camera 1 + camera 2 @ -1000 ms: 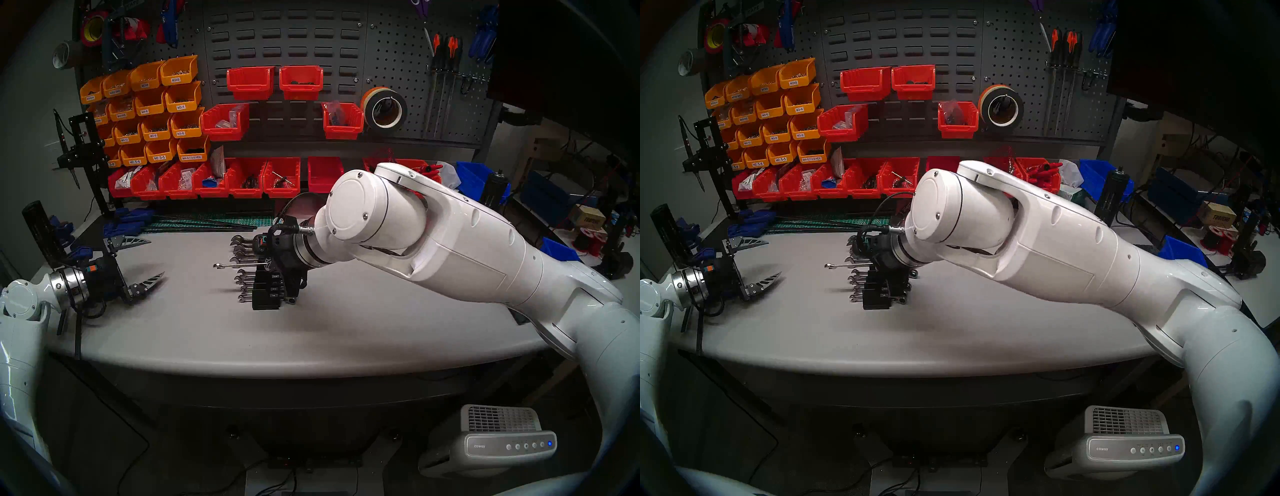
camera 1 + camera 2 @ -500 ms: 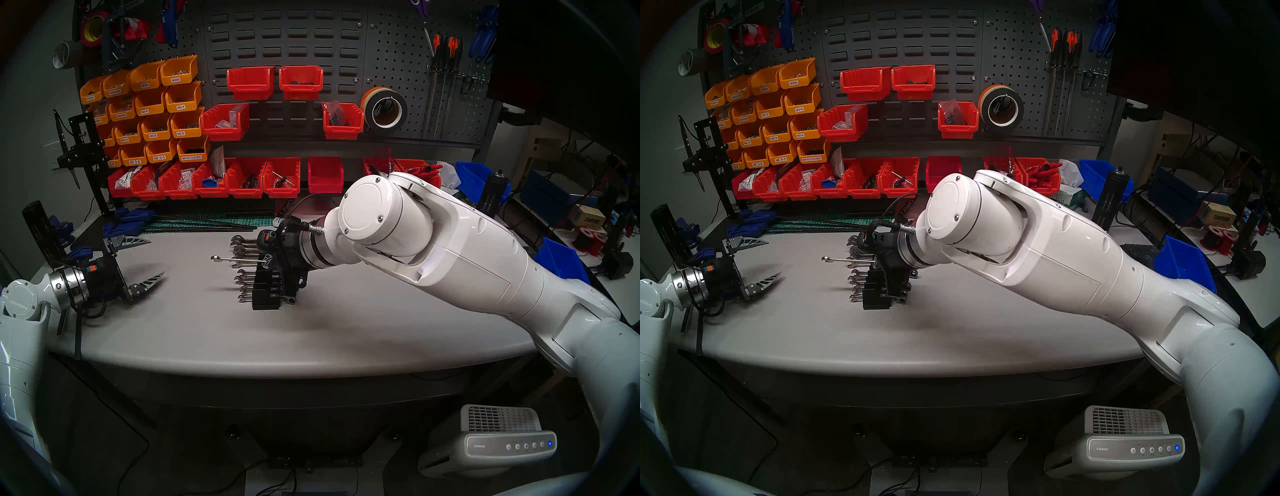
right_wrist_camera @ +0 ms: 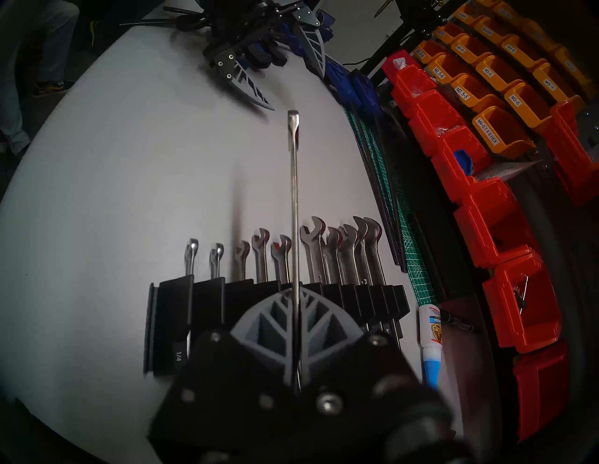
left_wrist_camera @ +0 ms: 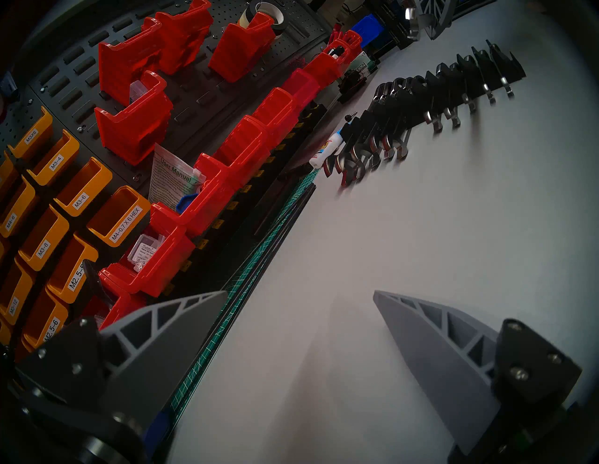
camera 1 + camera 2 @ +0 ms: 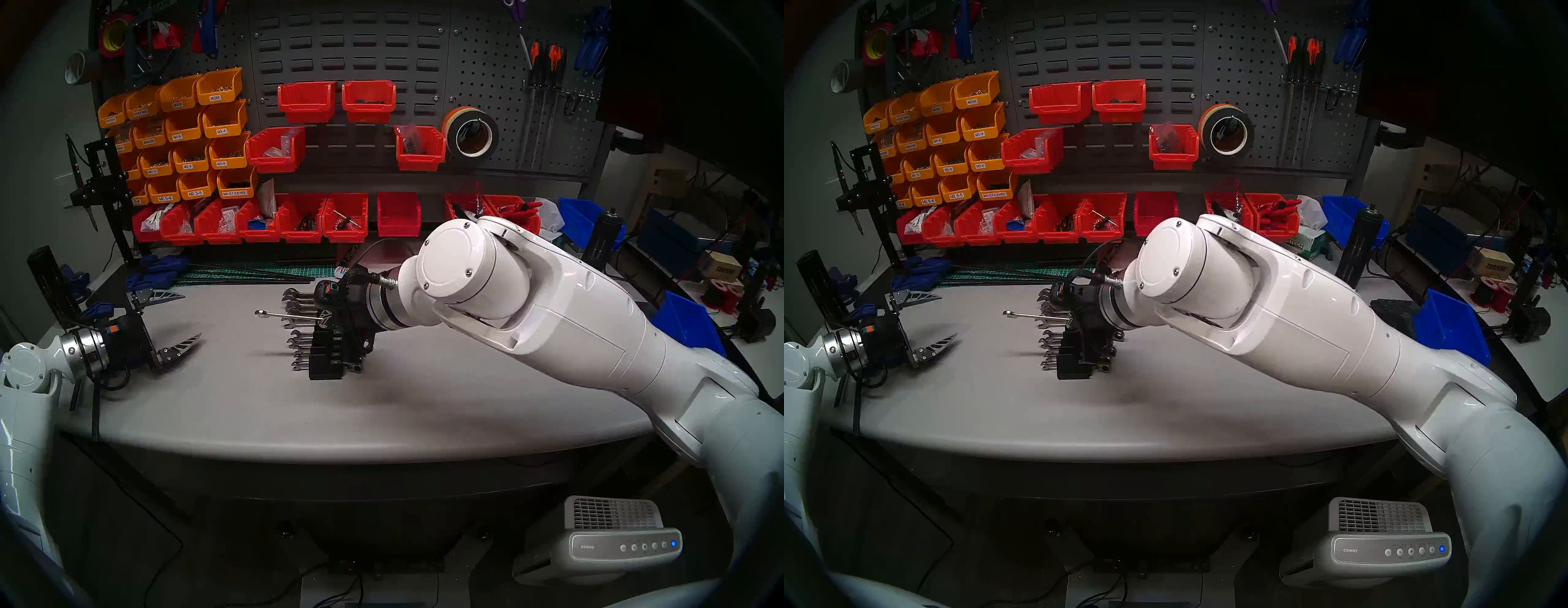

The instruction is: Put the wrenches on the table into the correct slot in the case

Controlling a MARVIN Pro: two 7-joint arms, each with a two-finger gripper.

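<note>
Head views, right gripper (image 5: 326, 317): it is closed on the shank of the wrench (image 5: 288, 315) and holds it above the case (image 5: 326, 354). The wrench sticks out toward the left, almost level, and its end is clear of the table (image 5: 424, 403).
Head views, case: the black rack stands in the middle of the table; a row of other wrenches (image 5: 299, 339) already sits in its grooves.
Head views, left gripper (image 5: 178, 322): it hovers over the left side of the table, well apart from the case, with its fingers spread and nothing between them.
Left wrist view: both grey fingers (image 4: 431, 343) are wide apart over bare table. The case (image 4: 479, 69) is far away at the upper right.
Right wrist view: the two fingers (image 3: 269, 320) are pressed together on the wrench (image 3: 294, 210), which runs straight up over the case (image 3: 207, 291). A glue bottle (image 3: 429, 337) lies just beside the right end of the case.
</note>
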